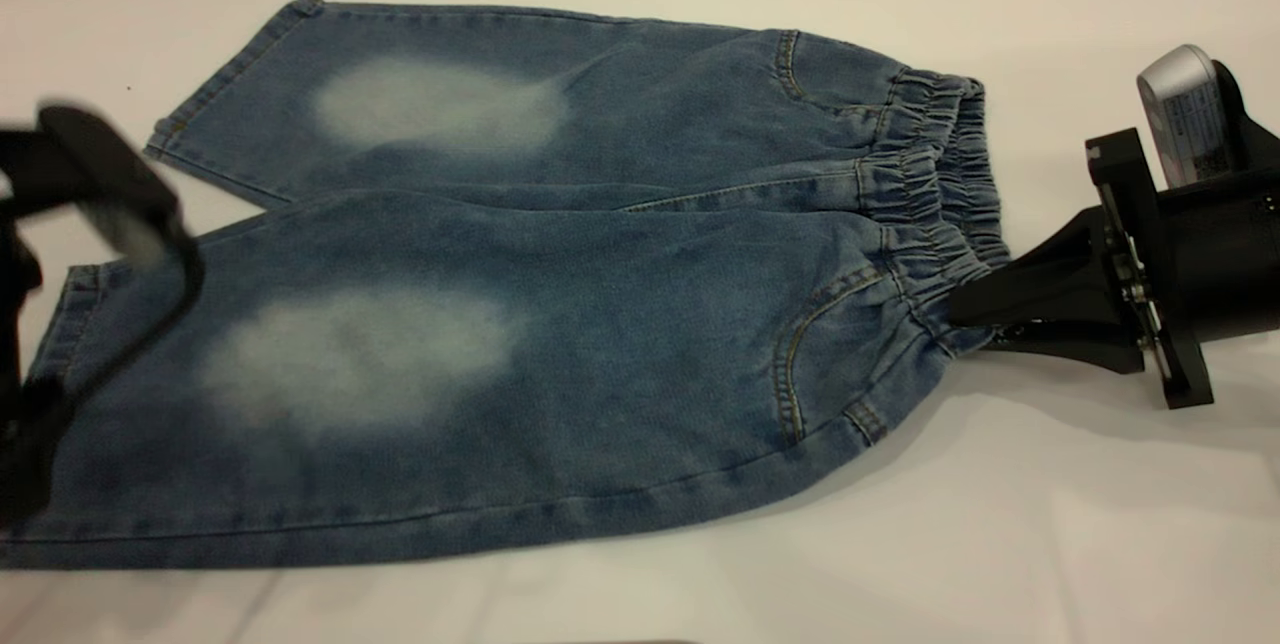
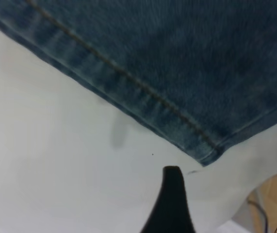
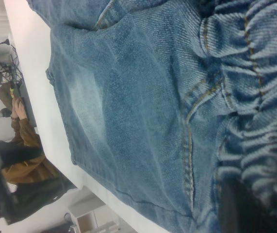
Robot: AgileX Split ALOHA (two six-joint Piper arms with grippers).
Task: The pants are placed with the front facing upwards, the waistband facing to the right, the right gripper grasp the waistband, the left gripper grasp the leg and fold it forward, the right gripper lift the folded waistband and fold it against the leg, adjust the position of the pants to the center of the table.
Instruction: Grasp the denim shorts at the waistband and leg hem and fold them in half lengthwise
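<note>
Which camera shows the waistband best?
The exterior view: the whole waistband shows, with the right gripper at its near end. The right wrist view shows only part of its gathers; the left wrist view shows none.

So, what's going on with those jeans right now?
Right gripper at the gathered elastic waistband, grip unclear. Left gripper hovering by the leg hem. Short blue denim pants flat, unfolded. Nothing in the way.

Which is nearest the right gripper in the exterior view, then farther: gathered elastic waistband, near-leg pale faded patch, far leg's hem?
1. Gathered elastic waistband, at the right gripper's tips.
2. Near-leg pale faded patch, mid-table.
3. Far leg's hem, far left.
</note>
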